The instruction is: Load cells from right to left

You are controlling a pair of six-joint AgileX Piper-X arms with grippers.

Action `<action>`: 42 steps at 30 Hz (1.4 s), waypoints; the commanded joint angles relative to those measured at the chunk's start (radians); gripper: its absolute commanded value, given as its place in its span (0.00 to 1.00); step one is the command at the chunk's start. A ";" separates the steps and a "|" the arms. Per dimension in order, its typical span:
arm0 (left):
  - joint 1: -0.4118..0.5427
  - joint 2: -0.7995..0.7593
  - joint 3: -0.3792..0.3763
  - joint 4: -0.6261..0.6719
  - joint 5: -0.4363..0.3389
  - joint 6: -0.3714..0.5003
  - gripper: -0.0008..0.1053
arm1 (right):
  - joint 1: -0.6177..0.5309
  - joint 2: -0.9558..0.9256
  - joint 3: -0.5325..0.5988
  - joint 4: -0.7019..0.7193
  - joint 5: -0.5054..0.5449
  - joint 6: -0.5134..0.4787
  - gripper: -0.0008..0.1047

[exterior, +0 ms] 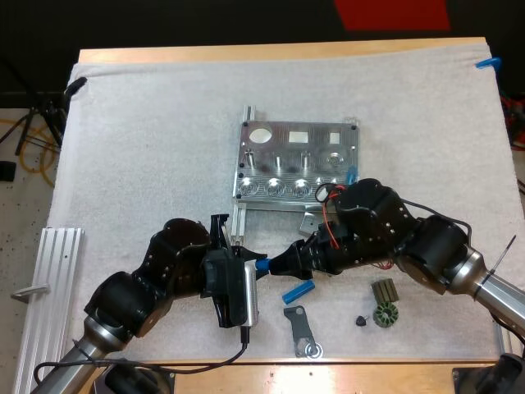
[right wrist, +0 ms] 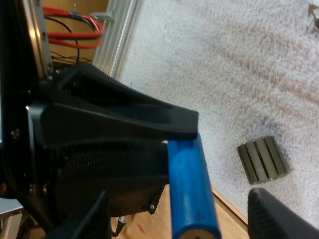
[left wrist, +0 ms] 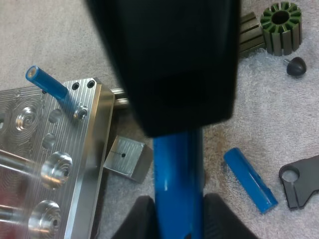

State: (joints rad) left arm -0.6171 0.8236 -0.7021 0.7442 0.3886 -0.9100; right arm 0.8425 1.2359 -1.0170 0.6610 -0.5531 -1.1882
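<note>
The metal fixture [exterior: 295, 160] lies mid-mat, with one blue cylinder [exterior: 353, 175] standing in its right end, also seen at the fixture's corner [left wrist: 47, 82]. In front of it my left gripper [exterior: 256, 264] is shut on a second blue cylinder [left wrist: 177, 184]; its fingers [left wrist: 142, 219] press both sides. My right gripper [exterior: 283, 263] meets it tip to tip, open. Its fingers [right wrist: 281, 211] stand wide of that cylinder [right wrist: 192, 189] on both sides. A third blue cylinder [exterior: 299, 291] lies loose on the mat.
A dark bracket [exterior: 303, 328], a green stator [exterior: 384, 314], a small black knob [exterior: 361, 320] and a ribbed grey-green block [exterior: 383, 289] lie at the front right. A small metal block [left wrist: 124, 157] sits by the fixture. An aluminium rail [exterior: 49, 279] lies at the left edge.
</note>
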 commanded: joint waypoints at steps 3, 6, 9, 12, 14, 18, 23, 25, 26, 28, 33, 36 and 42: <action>-0.005 -0.007 -0.003 -0.017 0.011 -0.013 0.10 | 0.000 -0.005 -0.001 -0.010 0.002 -0.001 0.56; -0.005 -0.007 -0.003 -0.017 0.011 -0.013 0.10 | 0.000 -0.005 -0.001 -0.010 0.002 0.002 0.56; -0.005 -0.007 -0.003 -0.017 0.011 -0.013 0.10 | 0.000 -0.005 -0.001 -0.010 -0.007 0.025 0.56; -0.005 -0.007 -0.003 -0.017 0.011 -0.013 0.10 | 0.000 -0.005 -0.001 -0.010 -0.009 0.035 0.56; -0.005 -0.007 -0.003 -0.017 0.011 -0.013 0.10 | 0.000 -0.005 -0.001 -0.006 -0.009 0.035 0.56; -0.005 -0.007 -0.003 -0.017 0.011 -0.013 0.10 | 0.000 -0.005 -0.001 -0.007 -0.009 0.040 0.48; -0.005 -0.007 -0.003 -0.017 0.011 -0.013 0.10 | 0.000 -0.005 -0.001 -0.007 -0.009 0.040 0.31; -0.005 -0.007 -0.003 -0.017 0.011 -0.013 0.10 | 0.000 -0.005 -0.001 -0.007 -0.009 0.040 0.30; -0.005 -0.007 -0.003 -0.017 0.011 -0.013 0.10 | 0.000 -0.005 -0.001 -0.007 -0.009 0.040 0.30; -0.005 -0.007 -0.003 -0.017 0.011 -0.013 0.10 | 0.000 -0.005 -0.001 -0.007 -0.009 0.040 0.30; -0.005 -0.007 -0.003 -0.017 0.011 -0.013 0.10 | 0.000 -0.005 -0.001 -0.007 -0.009 0.040 0.30; -0.005 -0.007 -0.003 -0.017 0.011 -0.013 0.10 | 0.000 -0.005 -0.001 -0.007 -0.009 0.031 0.28; -0.005 -0.007 -0.003 -0.017 0.011 -0.013 0.10 | 0.000 -0.005 -0.001 -0.007 -0.009 -0.005 0.04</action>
State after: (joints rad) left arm -0.6171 0.8236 -0.7021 0.7442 0.3886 -0.9124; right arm 0.8425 1.2359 -1.0170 0.6634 -0.5514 -1.1750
